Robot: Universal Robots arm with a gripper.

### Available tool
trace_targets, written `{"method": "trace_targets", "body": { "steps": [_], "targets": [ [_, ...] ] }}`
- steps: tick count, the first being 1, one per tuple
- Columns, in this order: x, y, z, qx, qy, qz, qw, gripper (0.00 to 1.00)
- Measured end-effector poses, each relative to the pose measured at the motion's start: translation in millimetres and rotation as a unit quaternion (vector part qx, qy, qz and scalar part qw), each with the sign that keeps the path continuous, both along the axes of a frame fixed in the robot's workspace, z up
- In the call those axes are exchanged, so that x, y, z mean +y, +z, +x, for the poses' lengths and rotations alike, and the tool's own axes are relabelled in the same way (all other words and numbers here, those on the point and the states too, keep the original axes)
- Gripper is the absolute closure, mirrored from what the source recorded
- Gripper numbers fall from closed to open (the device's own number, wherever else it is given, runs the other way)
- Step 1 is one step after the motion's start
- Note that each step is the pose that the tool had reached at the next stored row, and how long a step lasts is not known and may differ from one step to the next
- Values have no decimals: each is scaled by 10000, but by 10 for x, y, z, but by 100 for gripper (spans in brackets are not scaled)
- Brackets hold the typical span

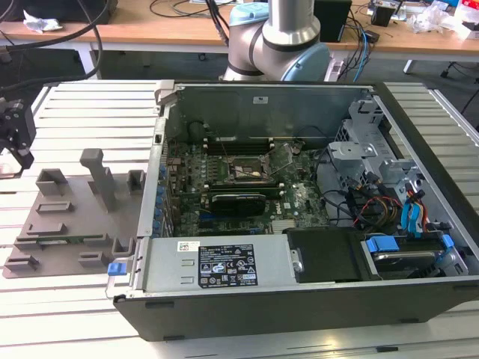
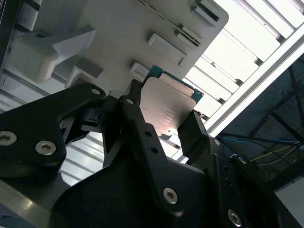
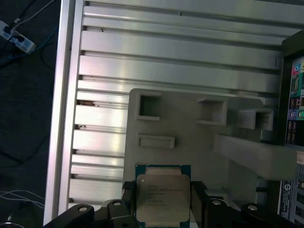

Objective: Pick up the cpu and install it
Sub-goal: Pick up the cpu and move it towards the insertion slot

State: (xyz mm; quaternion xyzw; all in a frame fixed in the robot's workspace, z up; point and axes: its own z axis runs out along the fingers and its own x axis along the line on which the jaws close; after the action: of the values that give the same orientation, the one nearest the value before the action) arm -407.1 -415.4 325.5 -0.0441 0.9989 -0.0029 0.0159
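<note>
Edgewise between the jaws: cpu, silver top wristward.

In the exterior view, the case sits centre-right on the counter and the fixture plate lower left. The gripper, cpu in it, is at the left edge.

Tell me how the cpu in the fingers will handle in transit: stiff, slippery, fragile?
The cpu looks like a rigid flat plate, so it probably won't flex. Its smooth metal top and thin edges, pinched between the fingers, could let it slip or pivot if jolted. Likely light, yet probably fragile: its thin green board edge is exposed.
</note>
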Motion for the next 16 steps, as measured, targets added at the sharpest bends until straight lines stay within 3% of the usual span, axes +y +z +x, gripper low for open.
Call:
{"method": "trace_targets", "body": {
  "steps": [8,9,12,16],
  "targets": [
    [0,125,0,0,0,0,10000,45],
    [0,176,0,0,0,0,10000,45],
    [0,219,0,0,0,0,10000,45],
    [0,353,0,0,0,0,10000,45]
  ]
}}
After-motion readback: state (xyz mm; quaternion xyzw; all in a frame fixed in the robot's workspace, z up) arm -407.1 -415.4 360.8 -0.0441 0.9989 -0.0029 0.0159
